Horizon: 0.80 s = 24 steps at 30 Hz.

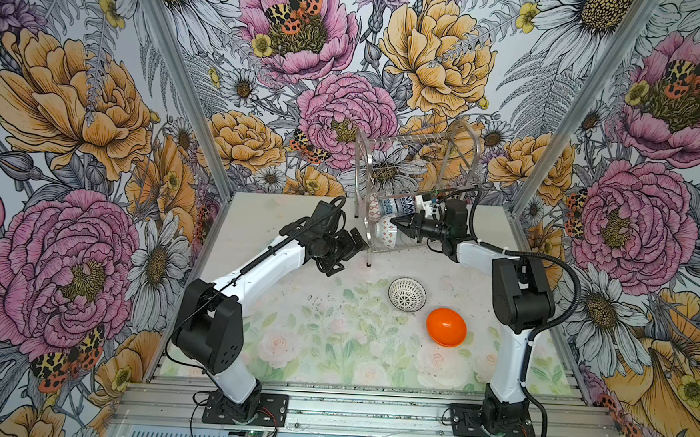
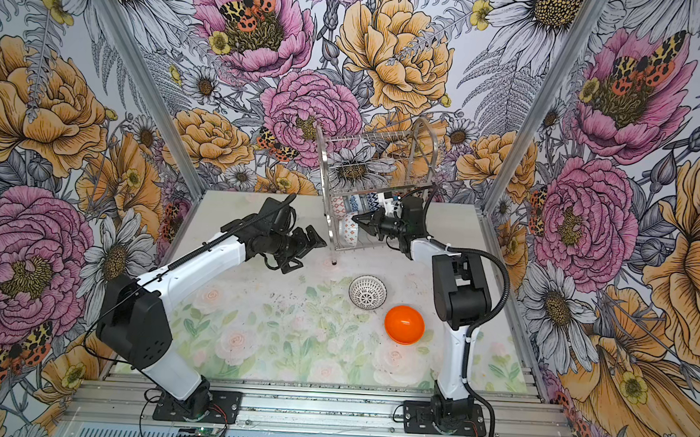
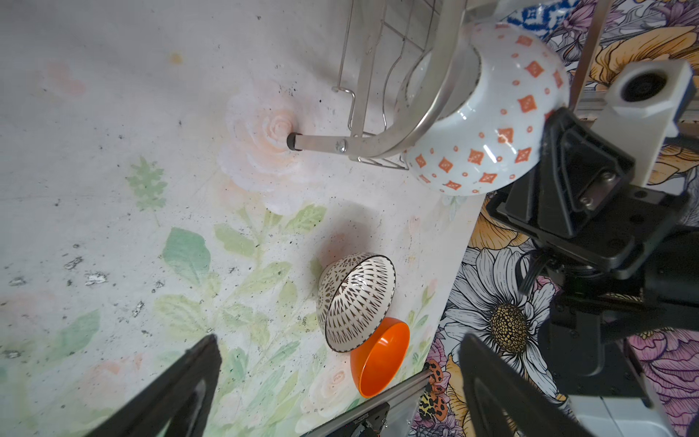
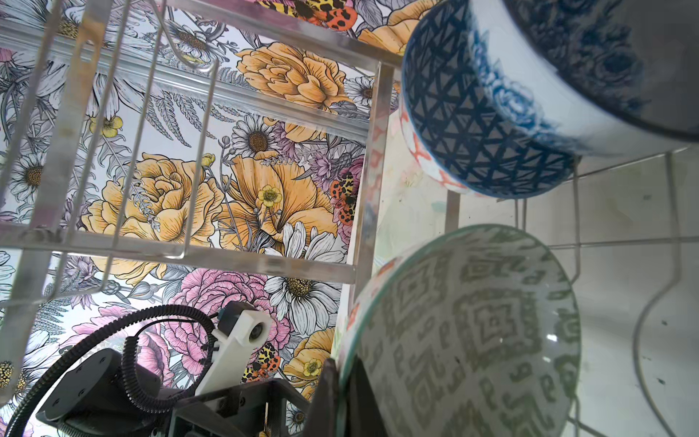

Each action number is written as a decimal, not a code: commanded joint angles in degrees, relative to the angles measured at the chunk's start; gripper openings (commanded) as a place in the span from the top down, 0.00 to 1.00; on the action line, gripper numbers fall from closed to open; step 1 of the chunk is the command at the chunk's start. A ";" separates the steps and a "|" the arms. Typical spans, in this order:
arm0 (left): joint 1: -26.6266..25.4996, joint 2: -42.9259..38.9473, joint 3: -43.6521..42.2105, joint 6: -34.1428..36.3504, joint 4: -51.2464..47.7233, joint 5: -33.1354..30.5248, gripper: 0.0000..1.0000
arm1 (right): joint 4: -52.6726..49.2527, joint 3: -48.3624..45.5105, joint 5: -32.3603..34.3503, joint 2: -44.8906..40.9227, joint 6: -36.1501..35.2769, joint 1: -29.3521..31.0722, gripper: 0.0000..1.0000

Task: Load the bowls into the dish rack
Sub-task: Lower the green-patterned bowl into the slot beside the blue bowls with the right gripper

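Green-patterned bowl point(image 4: 472, 333), its rim pinched by my right gripper point(image 1: 400, 224), stands on edge in the lower tier of the dish rack point(image 1: 420, 138) near a blue triangle-patterned bowl point(image 4: 484, 143); my left gripper point(image 1: 346, 252) hangs spread beside the rack; lattice bowl point(image 1: 407, 294) and orange bowl point(image 1: 446, 326) sit on the table point(image 1: 313, 309)

Floral wallpaper point(image 1: 95, 129) on three sides: big pink and amber blooms, daisies, moths. Aluminium corner posts point(image 1: 178, 71). Pale tabletop point(image 1: 311, 342) printed with faded roses, speckled dark, perhaps chipped. Even, soft light.
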 commanded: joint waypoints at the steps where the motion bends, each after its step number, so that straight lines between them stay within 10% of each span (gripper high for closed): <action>1: 0.48 -1.14 -0.47 0.82 -0.58 0.10 0.01 | 3.74 2.54 0.65 1.55 0.73 0.68 1.00; 24: 1.89 -2.85 -2.50 1.80 -1.62 0.29 0.01 | 6.30 2.99 4.51 7.24 3.42 2.99 1.00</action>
